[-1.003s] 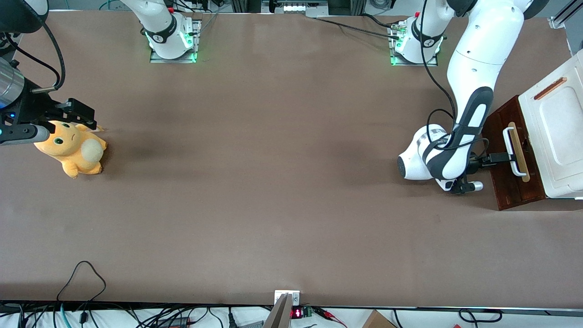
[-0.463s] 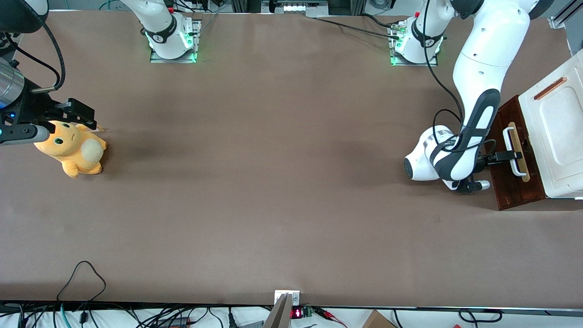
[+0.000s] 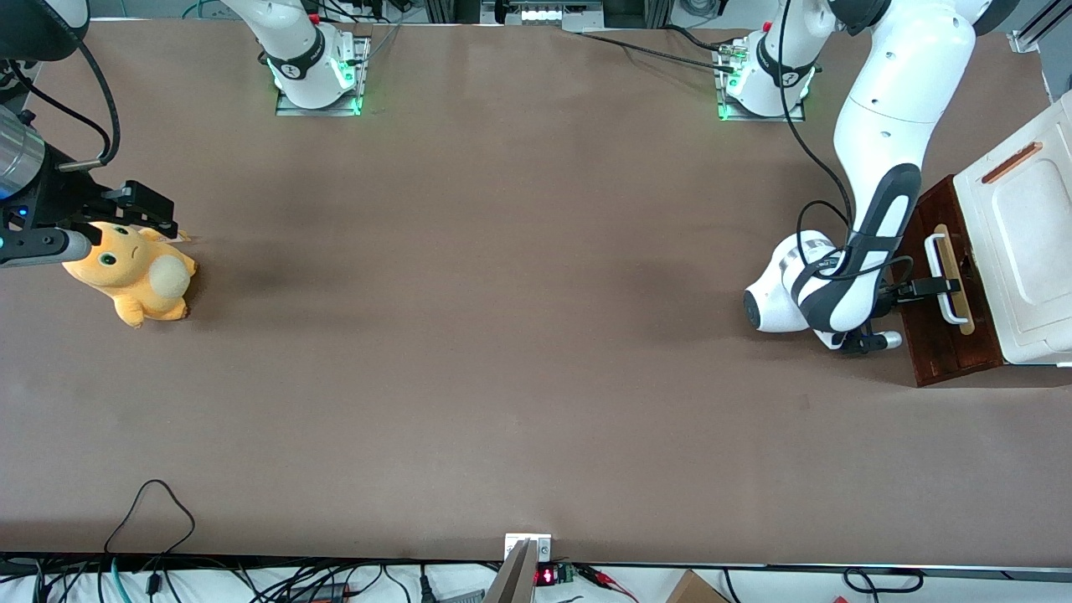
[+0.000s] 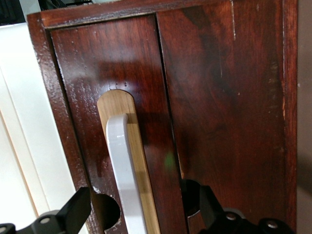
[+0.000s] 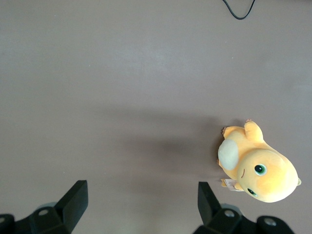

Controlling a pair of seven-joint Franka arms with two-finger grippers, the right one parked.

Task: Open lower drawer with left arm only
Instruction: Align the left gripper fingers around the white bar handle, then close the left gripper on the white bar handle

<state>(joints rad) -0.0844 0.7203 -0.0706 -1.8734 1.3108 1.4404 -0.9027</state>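
L arm's gripper (image 4: 141,214) sits at lower drawer (image 3: 946,335) front, fingers (image 4: 80,207) spread wide, straddling white loop handle (image 4: 124,180) w/o clamping it; holds nothing. Drawer looks fully shut. Risks, my guess: pull before closing = slips off handle; off-axis pull = drawer jams or cabinet slides. Plush toy (image 3: 134,272) well away, toward parked arm's end.

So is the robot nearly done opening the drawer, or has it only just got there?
Only just there. Done: the left arm has brought its gripper to the lower drawer, with open fingers on either side of the white loop handle. In hand: lining up the grab. Left: squeezing the handle and pulling, because the drawer front looks closed and no pale inside shows.
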